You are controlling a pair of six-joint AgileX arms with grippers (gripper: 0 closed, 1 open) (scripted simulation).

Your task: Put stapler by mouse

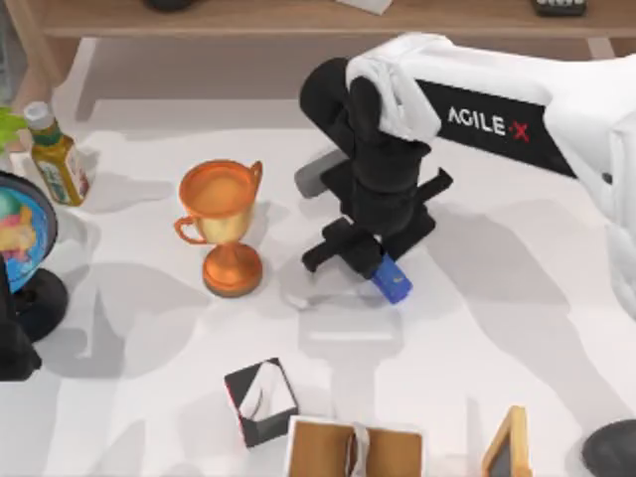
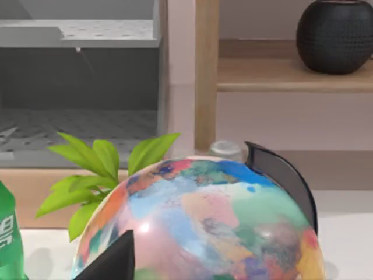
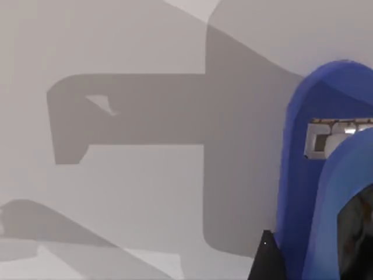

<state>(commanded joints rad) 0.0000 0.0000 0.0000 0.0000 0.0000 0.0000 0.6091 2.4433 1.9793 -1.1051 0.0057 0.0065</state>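
The right arm reaches in from the top view's right, and its right end effector (image 1: 373,260) hangs over the middle of the white worktop (image 1: 497,298). The blue stapler (image 1: 392,279) pokes out from beneath its black fingers, close against them. How far the fingers are spread, and whether they grip the stapler, I cannot tell. In the right wrist view the stapler (image 3: 326,175) sits very near the camera, its metal staple channel showing inside the blue body, with bare worktop and shadows beyond it. A grey rounded part of the gripper (image 1: 316,174) shows at the arm's far side, partly hidden.

Left of the stapler stands an orange trophy cup (image 1: 221,224), upright; its bowl looks empty. Further left is a yellow-green bottle (image 1: 55,154) with a pale cap, upright. A globe (image 1: 22,234) on a black base stands at the left edge, where the left arm is parked; the left wrist view shows the globe (image 2: 204,221) close up, green leaves (image 2: 99,169) beside it and a dark round vase (image 2: 335,35) on a wooden shelf (image 2: 280,73) behind. Near the front edge sit a small black-and-white box (image 1: 260,399) and a wooden box (image 1: 353,447).
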